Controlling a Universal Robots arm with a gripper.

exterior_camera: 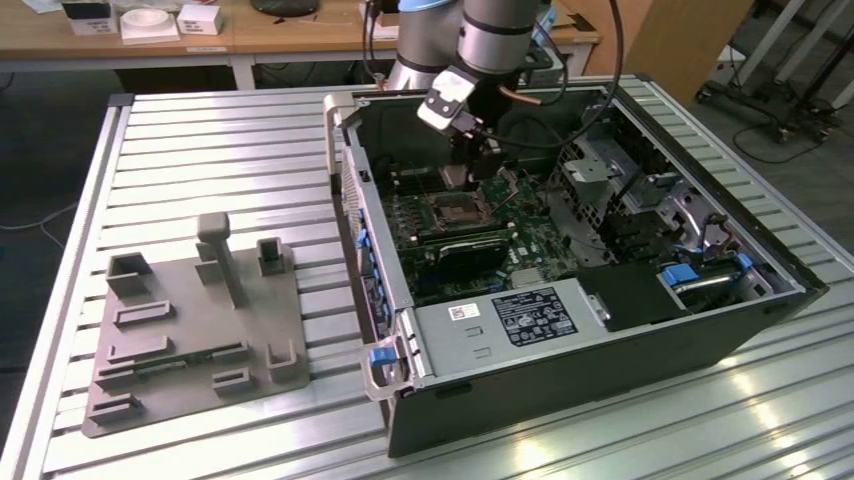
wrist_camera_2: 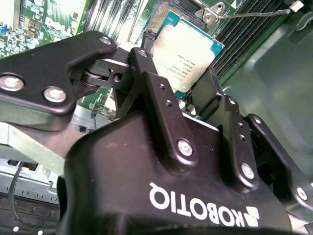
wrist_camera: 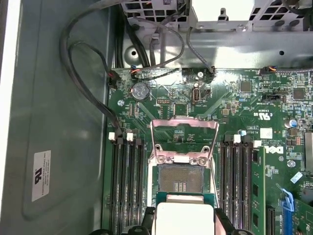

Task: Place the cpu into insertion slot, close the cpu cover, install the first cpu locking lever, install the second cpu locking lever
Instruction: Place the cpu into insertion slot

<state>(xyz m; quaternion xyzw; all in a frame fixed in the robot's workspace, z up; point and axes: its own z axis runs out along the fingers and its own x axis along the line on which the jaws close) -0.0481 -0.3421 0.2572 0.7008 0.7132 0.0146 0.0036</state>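
The hand [wrist_camera_2: 178,68] is closed on the chip [wrist_camera_2: 188,46]: two black fingers [wrist_camera_2: 156,98] pinch it by opposite edges, with the pale metal top facing the second wrist view. In the exterior view the hand hangs inside the open computer case [exterior_camera: 747,300], low over the green board.

The socket [wrist_camera: 180,180] is bare, its dark centre showing. In the exterior view it lies at about six o'clock from the hand, close under it. In the first wrist view the chip overlaps the socket's near edge, so I judge it is above the socket but not yet seated or fully centred on it. The chip is nearly square, so it has no real long axis. Its sides look roughly in line with the socket's rim.

The cover [wrist_camera: 178,157] stands swung up on its hinge on the far side of the socket, with its window frame leaning away from the hand. A thin lever rod [wrist_camera_2: 254,15] is also lifted clear.

Rows of black memory slots [wrist_camera: 128,186] flank the socket closely on two sides, so sideways room is tight. In the exterior view the case wall stands at nine o'clock and a metal cage at three o'clock. A grey holder [exterior_camera: 187,330] lies on the surface [exterior_camera: 227,150] at eight o'clock, well apart.
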